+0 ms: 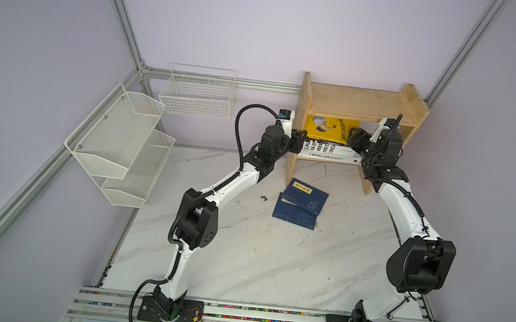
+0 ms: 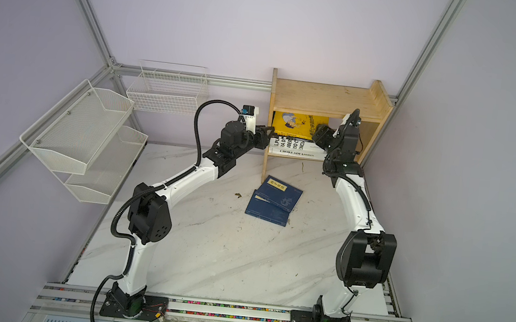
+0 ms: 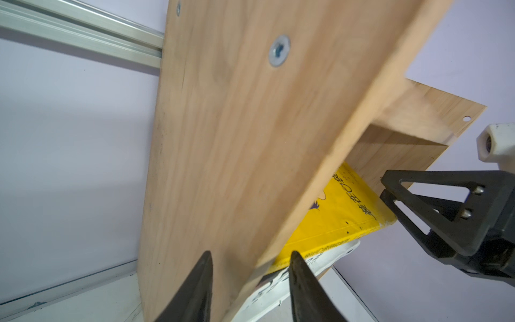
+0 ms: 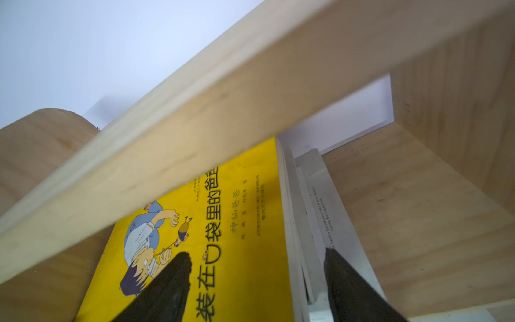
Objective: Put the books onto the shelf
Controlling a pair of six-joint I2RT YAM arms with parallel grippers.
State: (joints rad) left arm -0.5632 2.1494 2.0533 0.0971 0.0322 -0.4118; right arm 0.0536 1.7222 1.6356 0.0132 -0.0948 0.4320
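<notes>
The left gripper [image 3: 250,260] has its jaws partly closed around the front edge of the left side panel of the shelf [image 1: 355,103]. One finger [image 3: 203,278] is beside the panel's outer face and the other on its inner side, but it is not clamped on the wood. The right gripper [image 4: 256,264] reaches into the lower tier from the right with its jaws wide apart. One of its fingers is over the cover of the yellow book [image 4: 237,237] and the other is beside the page edges of the white books [image 4: 320,209] beneath it; it grips nothing. The yellow book lies flat on top of that stack, toward the left end of the lower tier.

In both top views two navy books [image 1: 305,195] lie on the table [image 1: 254,267] just in front of the shelf, one overlapping the other, apart from both arms. The shelf stands at the back of the table, against the wall.

The table is white with grey marble veins and a few dark specks. Pale lilac walls close in the space, edged by aluminium bars [image 1: 118,10]. A white mesh rack [image 1: 120,139] and a white wire basket [image 1: 198,95] hang on the walls to the left of the shelf. The arms' bases sit on a rail [image 1: 265,314] at the near edge.
</notes>
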